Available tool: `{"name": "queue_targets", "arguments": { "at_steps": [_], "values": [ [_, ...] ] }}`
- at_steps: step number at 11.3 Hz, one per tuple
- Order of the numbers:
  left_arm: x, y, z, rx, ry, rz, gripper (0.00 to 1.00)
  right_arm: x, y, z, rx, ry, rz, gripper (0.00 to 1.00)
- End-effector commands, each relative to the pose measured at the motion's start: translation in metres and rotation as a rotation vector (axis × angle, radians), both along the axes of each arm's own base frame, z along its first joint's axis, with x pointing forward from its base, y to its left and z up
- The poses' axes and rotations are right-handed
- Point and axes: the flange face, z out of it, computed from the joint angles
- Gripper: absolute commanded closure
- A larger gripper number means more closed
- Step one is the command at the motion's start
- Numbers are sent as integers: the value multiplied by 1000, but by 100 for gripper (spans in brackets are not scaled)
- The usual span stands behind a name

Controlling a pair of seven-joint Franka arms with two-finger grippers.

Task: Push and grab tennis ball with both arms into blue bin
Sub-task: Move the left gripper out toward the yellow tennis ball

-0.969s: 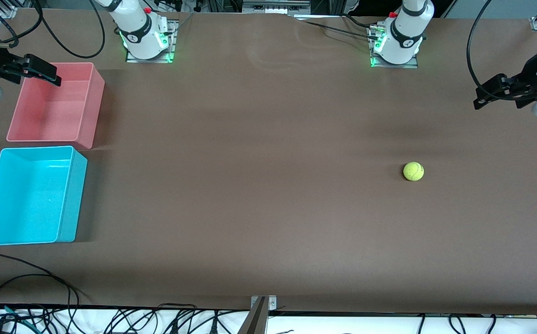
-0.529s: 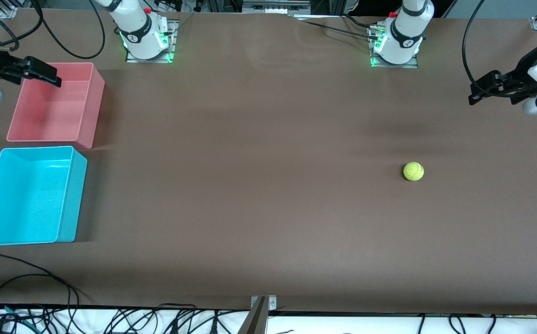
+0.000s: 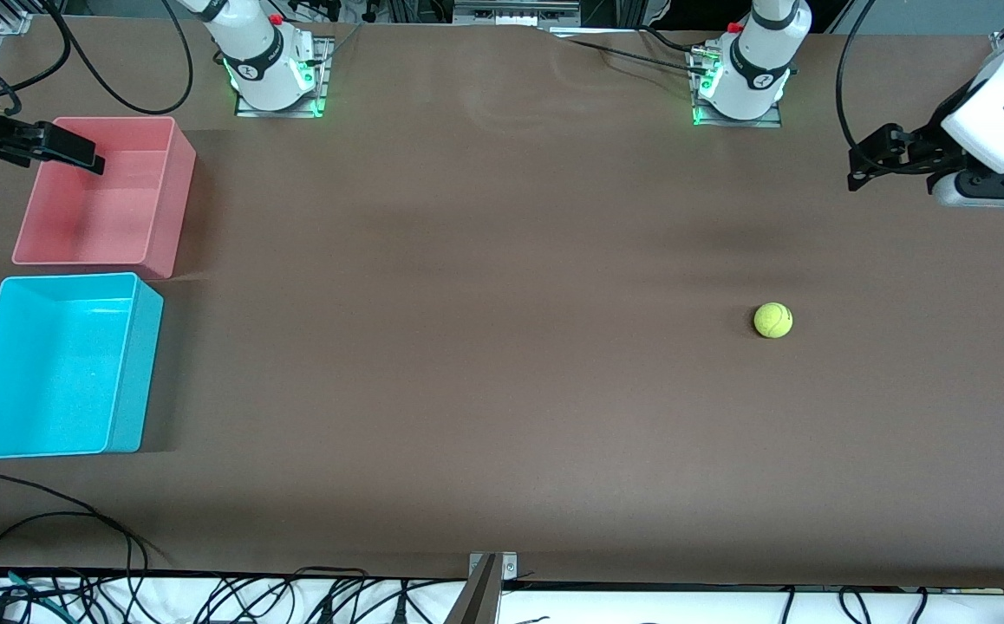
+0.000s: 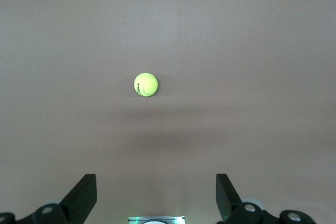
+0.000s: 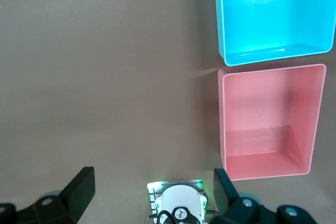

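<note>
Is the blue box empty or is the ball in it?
Empty. The blue bin shows only its bare floor, while the tennis ball sits on the table toward the left arm's end.

small dark mark on the tennis ball, too small to read, no other text

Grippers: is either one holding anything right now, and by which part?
Nothing is held. The left gripper and right gripper are both open and empty; the tennis ball lies alone on the table.

We note a pink bin on the brown table, cables along its near edge.
</note>
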Motion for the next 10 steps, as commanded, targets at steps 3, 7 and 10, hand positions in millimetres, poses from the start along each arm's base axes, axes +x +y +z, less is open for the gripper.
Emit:
{"name": "queue_targets", "arguments": {
  "at_steps": [3,7,10],
  "values": [
    [10,13,-13,28,-41,12,0,7,-21,3,-4,-34,-42,0],
    [18,29,-52,112,-43,15,0,7,-28,2,-3,-28,-58,0],
    [19,35,-95,146,34,4,0,7,-29,0,-3,-22,-59,0]
  ]
}}
